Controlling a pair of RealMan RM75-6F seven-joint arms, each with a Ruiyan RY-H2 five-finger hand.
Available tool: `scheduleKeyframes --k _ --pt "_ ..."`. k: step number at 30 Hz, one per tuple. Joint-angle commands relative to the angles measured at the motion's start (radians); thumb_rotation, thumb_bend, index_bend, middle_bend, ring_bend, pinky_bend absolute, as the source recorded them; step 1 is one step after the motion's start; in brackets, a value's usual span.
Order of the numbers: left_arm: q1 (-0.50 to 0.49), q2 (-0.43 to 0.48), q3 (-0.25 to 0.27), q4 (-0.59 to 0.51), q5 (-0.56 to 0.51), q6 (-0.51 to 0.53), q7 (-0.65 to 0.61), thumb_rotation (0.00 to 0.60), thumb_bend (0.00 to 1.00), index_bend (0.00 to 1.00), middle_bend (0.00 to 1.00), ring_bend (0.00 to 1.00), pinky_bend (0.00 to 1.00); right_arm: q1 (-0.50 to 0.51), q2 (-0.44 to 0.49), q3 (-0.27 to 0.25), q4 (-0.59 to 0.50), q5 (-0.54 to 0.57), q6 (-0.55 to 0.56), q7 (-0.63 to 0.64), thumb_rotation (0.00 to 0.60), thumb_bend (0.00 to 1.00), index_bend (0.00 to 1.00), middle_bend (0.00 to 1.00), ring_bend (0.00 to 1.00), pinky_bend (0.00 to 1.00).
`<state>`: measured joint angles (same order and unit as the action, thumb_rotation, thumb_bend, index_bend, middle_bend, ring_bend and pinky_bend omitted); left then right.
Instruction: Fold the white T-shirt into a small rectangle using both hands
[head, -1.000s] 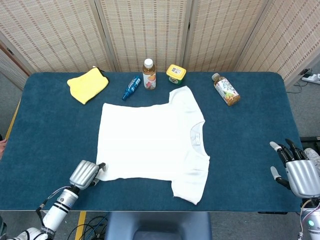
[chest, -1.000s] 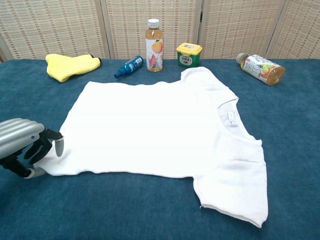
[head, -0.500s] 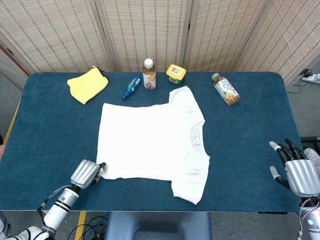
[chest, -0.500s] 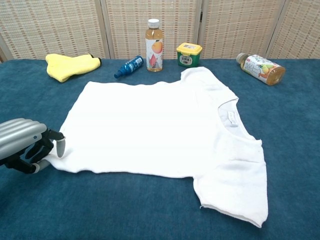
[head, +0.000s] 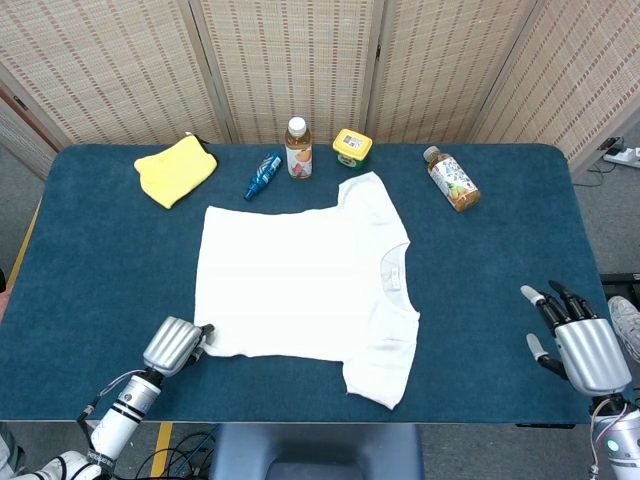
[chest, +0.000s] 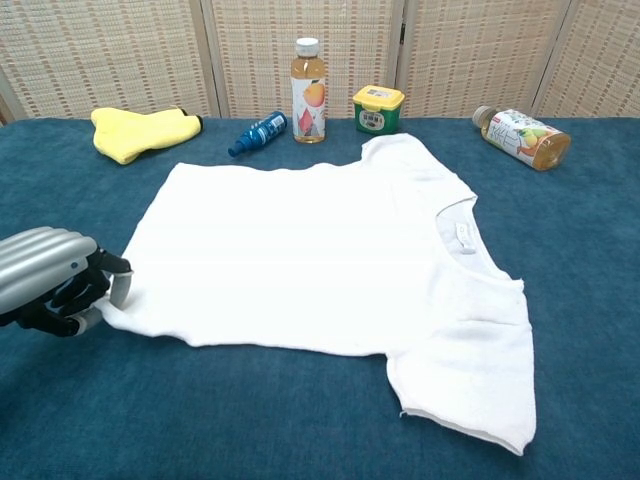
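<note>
The white T-shirt (head: 300, 285) lies flat on the blue table, collar to the right, sleeves at the back and front. My left hand (head: 175, 345) sits at the shirt's near left hem corner. In the chest view the left hand (chest: 50, 280) has a finger on top of that corner of the T-shirt (chest: 310, 250) and its thumb underneath, pinching the cloth. My right hand (head: 578, 345) hovers at the table's front right, well away from the shirt, with fingers spread and nothing in it. The chest view does not show the right hand.
Along the back stand a yellow cloth (head: 175, 168), a lying blue bottle (head: 264, 175), an upright juice bottle (head: 298, 149), a yellow jar (head: 352, 147) and a lying drink bottle (head: 451, 179). The table's front edge (head: 300, 420) runs just below the shirt's near sleeve.
My left hand has closed its fingers on the hem corner and the corner has drawn in slightly. My right hand has drifted a little left.
</note>
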<state>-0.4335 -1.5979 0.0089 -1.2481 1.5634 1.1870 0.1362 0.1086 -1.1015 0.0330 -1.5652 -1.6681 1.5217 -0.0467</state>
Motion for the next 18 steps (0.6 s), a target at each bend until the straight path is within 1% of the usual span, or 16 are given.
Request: scheduleKeyframes --k 1,4,6,7,8,9,10,11,12,14,17,18 --pt "-0.001 0.001 0.000 -0.004 0.002 0.003 0.004 0.600 0.60 0.65 0.87 0.81 0.87 0.022 -0.006 -0.026 0.001 -0.042 -0.031 0.000 0.600 0.41 0.14 0.29 0.18 0.23" --pt "-0.001 0.004 0.002 -0.016 0.008 0.011 0.009 0.600 0.60 0.65 0.87 0.81 0.87 0.047 -0.020 -0.057 0.013 -0.080 -0.080 0.014 0.600 0.41 0.16 0.31 0.22 0.28" --pt "-0.001 0.006 0.002 -0.024 0.006 0.011 0.016 0.600 0.60 0.65 0.87 0.81 0.87 0.061 -0.031 -0.072 0.023 -0.098 -0.107 0.019 0.600 0.41 0.17 0.34 0.26 0.34" --pt "0.000 0.009 0.002 -0.030 0.002 0.009 0.022 0.600 0.60 0.65 0.87 0.81 0.87 0.071 -0.040 -0.079 0.030 -0.109 -0.124 0.020 0.600 0.40 0.18 0.35 0.30 0.39" --pt "0.000 0.011 0.001 -0.034 -0.001 0.007 0.027 0.600 0.60 0.65 0.87 0.81 0.87 0.079 -0.048 -0.083 0.036 -0.116 -0.134 0.021 0.600 0.39 0.19 0.38 0.37 0.46" --pt "0.000 0.013 0.001 -0.038 -0.004 0.005 0.032 0.600 0.60 0.65 0.87 0.81 0.87 0.087 -0.056 -0.088 0.041 -0.122 -0.146 0.021 0.600 0.37 0.20 0.42 0.45 0.55" --pt "0.001 0.015 0.002 -0.044 -0.009 0.002 0.038 0.600 0.60 0.65 0.87 0.81 0.87 0.097 -0.066 -0.093 0.047 -0.130 -0.162 0.023 0.600 0.36 0.21 0.46 0.51 0.62" --pt "0.002 0.017 0.002 -0.049 -0.012 0.000 0.042 0.600 0.60 0.65 0.87 0.81 0.87 0.105 -0.075 -0.095 0.053 -0.134 -0.174 0.026 0.600 0.35 0.24 0.54 0.61 0.74" --pt "0.003 0.019 0.002 -0.053 -0.015 -0.001 0.046 0.600 0.60 0.65 0.87 0.81 0.87 0.114 -0.083 -0.098 0.058 -0.137 -0.187 0.028 0.600 0.33 0.27 0.61 0.68 0.82" --pt "0.006 0.021 0.003 -0.061 -0.021 -0.002 0.053 0.600 0.60 0.65 0.87 0.81 0.87 0.135 -0.106 -0.102 0.071 -0.142 -0.220 0.030 0.600 0.32 0.32 0.70 0.77 0.89" --pt "0.008 0.025 0.004 -0.070 -0.026 -0.003 0.060 0.600 0.60 0.65 0.87 0.81 0.87 0.166 -0.142 -0.106 0.092 -0.144 -0.268 0.031 0.600 0.29 0.39 0.80 0.86 0.98" --pt "0.009 0.026 0.005 -0.072 -0.027 -0.002 0.061 0.600 0.60 0.65 0.87 0.81 0.87 0.175 -0.152 -0.106 0.099 -0.141 -0.284 0.032 0.600 0.29 0.41 0.82 0.88 0.99"
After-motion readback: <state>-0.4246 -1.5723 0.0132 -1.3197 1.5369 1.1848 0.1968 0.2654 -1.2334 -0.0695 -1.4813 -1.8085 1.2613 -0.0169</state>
